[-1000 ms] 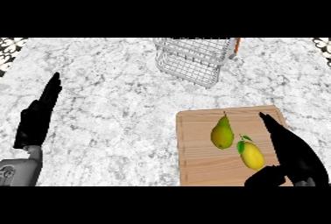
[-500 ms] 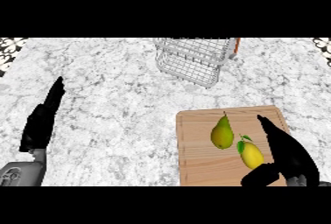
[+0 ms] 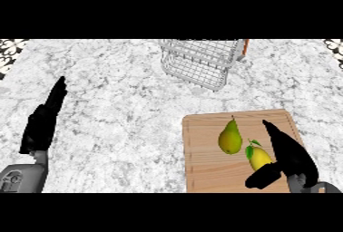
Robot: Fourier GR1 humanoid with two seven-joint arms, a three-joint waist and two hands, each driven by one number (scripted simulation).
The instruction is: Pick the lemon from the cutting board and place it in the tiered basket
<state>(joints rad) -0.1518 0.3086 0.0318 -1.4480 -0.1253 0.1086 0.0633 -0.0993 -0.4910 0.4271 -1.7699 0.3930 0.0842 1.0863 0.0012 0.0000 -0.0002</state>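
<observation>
Cutting board (image 3: 204,149), near right of worktop (image 3: 127,113): pear (image 3: 230,137), lemon (image 3: 260,157) just right of it. Right hand (image 3: 289,154), fingers straight, thumb apart, at lemon; left hand (image 3: 41,124) open, resting near left. Tiered basket (image 3: 201,61): far centre.

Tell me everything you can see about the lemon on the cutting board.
The lemon is yellow and oval, with small green leaves at its upper end. It lies on the wooden cutting board, to the lower right of a pear and apart from it. The right hand is right beside it, fingers along its right side and thumb below it, partly covering it; actual contact cannot be told.
</observation>
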